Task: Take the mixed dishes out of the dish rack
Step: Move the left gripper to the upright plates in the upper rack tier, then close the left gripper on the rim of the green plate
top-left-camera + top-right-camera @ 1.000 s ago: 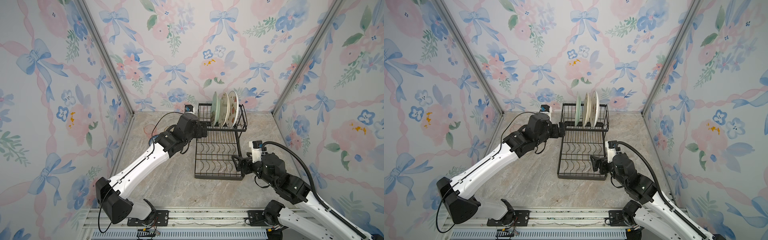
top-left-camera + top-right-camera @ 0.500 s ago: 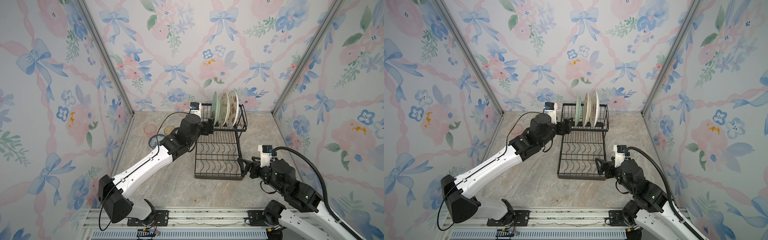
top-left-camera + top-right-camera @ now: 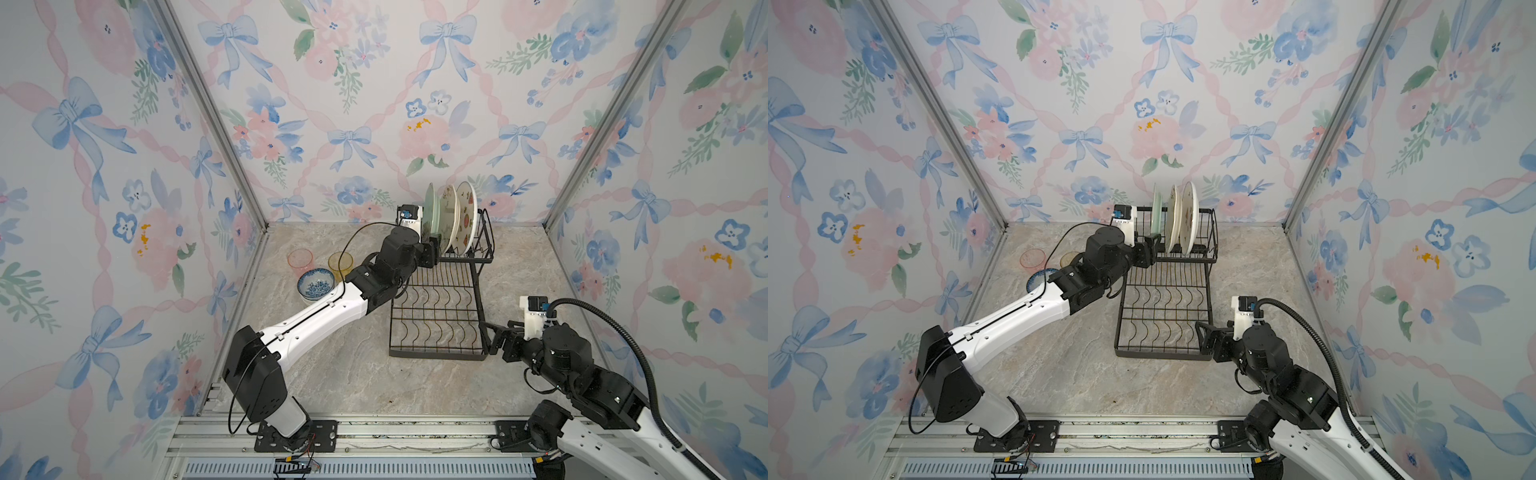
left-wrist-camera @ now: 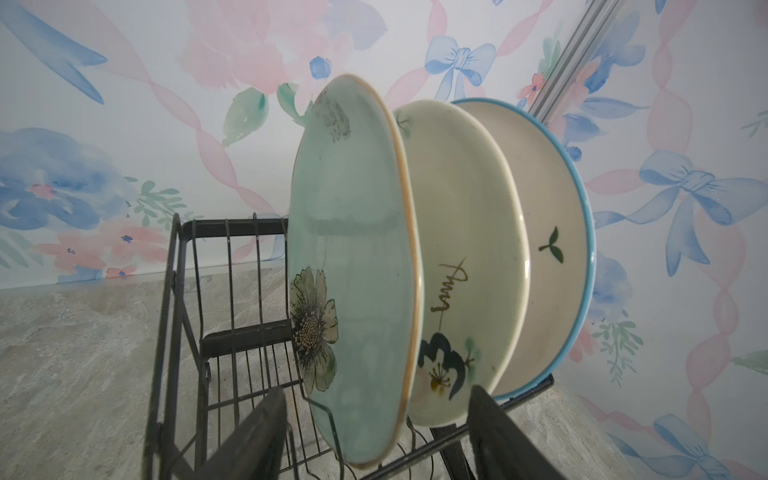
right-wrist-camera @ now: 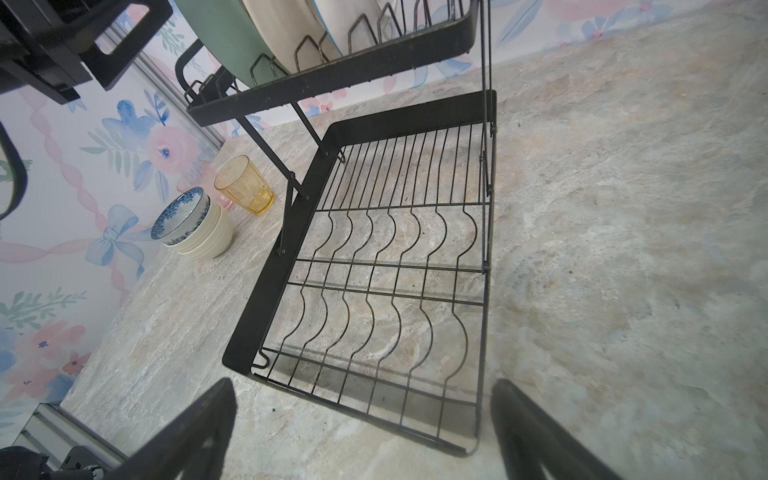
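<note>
Unreadable cursive scribble (image 4: pixel 451 286) on middle cream plate (image 4: pixel 465 199); left gripper (image 4: pixel 376 392) parted astride lower edge of mint-green plate (image 4: pixel 353 232), right gripper (image 5: pixel 363 386) wide and empty near dish rack (image 5: pixel 266 274).

Marble-look tabletop (image 3: pixel 353 374), black dish rack (image 3: pixel 436 355), stacked bowls (image 3: pixel 316 284), pink tumbler (image 3: pixel 300 259), amber tumbler (image 3: pixel 338 262)

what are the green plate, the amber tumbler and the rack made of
Mint-green plate: likely glazed ceramic, glossy with soft reflections and a painted flower. Amber tumbler: see-through, faceted; glass or plastic, cannot tell. Dish rack: black coated metal wire, matte, slightly speckled.
</note>
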Available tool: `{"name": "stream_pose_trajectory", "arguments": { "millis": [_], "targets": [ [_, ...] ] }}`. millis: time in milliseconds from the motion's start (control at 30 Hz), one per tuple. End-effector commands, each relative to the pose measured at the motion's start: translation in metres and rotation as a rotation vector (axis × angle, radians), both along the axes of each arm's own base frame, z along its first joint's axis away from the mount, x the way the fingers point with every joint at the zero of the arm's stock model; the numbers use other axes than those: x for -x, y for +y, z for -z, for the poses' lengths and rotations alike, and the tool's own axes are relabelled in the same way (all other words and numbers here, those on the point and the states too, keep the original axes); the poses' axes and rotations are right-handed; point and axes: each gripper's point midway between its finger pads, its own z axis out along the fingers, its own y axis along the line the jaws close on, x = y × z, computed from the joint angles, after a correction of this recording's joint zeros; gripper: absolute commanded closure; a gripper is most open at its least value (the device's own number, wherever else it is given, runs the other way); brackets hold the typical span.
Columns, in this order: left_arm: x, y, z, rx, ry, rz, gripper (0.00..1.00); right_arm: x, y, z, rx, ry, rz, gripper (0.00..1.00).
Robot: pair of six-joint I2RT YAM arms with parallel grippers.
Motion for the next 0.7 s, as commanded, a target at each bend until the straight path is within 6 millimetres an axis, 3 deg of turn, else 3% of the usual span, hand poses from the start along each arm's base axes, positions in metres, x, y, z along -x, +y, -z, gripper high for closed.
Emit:
{"name": "stream_pose_trajectory", "arguments": {
  "millis": [0,467,500,567,667],
  "targets": [
    [-0.007,-0.009,-0.015,0.0,-0.058,0.01,0.34,0.001,-0.008,0.011,0.011,0.03,0.036,0.03],
    [-0.029,-0.018,-0.002,-0.046,-0.088,-0.021,0.48,0.005,-0.015,0.017,0.016,0.04,0.058,0.03],
    [-0.031,-0.019,0.0,-0.046,-0.086,-0.021,0.5,0.005,-0.015,0.017,0.016,0.04,0.06,0.03],
    [-0.034,-0.02,0.002,-0.045,-0.081,-0.013,0.65,0.004,-0.016,0.017,0.017,0.04,0.063,0.03],
    [-0.039,-0.022,0.007,-0.049,-0.071,0.003,0.6,0.004,-0.016,0.018,0.017,0.043,0.066,0.03]
  ]
}}
